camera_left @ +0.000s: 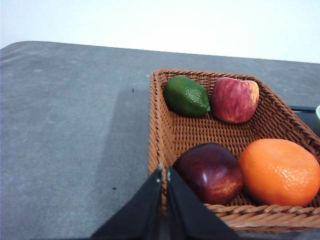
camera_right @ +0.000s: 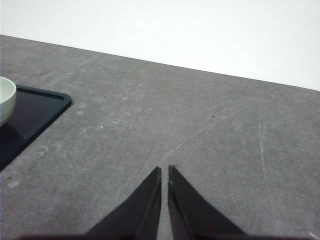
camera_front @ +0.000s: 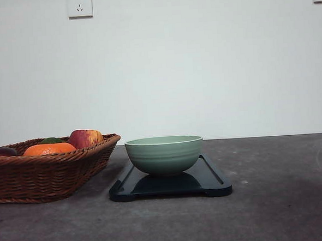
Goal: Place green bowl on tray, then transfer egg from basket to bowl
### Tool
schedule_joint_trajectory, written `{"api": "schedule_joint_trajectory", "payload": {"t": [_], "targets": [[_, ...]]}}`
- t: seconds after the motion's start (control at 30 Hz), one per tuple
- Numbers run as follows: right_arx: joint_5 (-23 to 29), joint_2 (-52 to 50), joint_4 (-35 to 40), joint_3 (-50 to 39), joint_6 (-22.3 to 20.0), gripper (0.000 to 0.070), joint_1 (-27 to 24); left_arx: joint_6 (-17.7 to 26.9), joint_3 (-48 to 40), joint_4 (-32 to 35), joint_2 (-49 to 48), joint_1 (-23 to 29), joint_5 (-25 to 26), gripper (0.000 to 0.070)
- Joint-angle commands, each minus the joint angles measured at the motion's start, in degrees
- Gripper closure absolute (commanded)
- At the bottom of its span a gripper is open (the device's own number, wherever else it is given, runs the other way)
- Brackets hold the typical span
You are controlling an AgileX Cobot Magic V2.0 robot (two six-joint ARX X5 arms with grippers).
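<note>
Four fruits crowd the basket (camera_left: 176, 135) past our left gripper (camera_left: 164, 172): dark plum (camera_left: 210, 172) nearest, orange (camera_left: 280, 172), lime (camera_left: 186, 96), apple (camera_left: 235, 99). Both grippers pinched closed, empty. Green bowl (camera_front: 164, 153) sits on tray (camera_front: 213, 177), well aside of right gripper (camera_right: 164, 172).

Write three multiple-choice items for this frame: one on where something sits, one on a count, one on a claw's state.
1. Where does the green bowl sit?
A. in the basket
B. on the tray
C. on the bare table

2. How many fruits lie in the basket?
A. two
B. six
C. four

3. How is the left claw?
A. shut, empty
B. wide open
C. shut on a fruit

Answers:
1 B, the front view shows the bowl resting on the dark tray.
2 C, the left wrist view shows a green lime, a red apple, a dark plum and an orange; no egg is visible.
3 A, its tips meet with nothing between them.
</note>
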Motion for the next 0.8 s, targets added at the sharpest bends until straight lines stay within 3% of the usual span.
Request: {"api": "schedule_joint_trajectory", "payload": {"t": [0.0, 0.77], "targets": [[0.0, 0.0, 0.7, -0.2, 0.7, 0.0683, 0.0, -0.3, -1.1, -0.3, 0.0, 0.0, 0.0, 0.07], [0.0, 0.0, 0.7, -0.2, 0.7, 0.0683, 0.0, -0.3, -1.1, -0.3, 0.0, 0.0, 0.0, 0.07]]}}
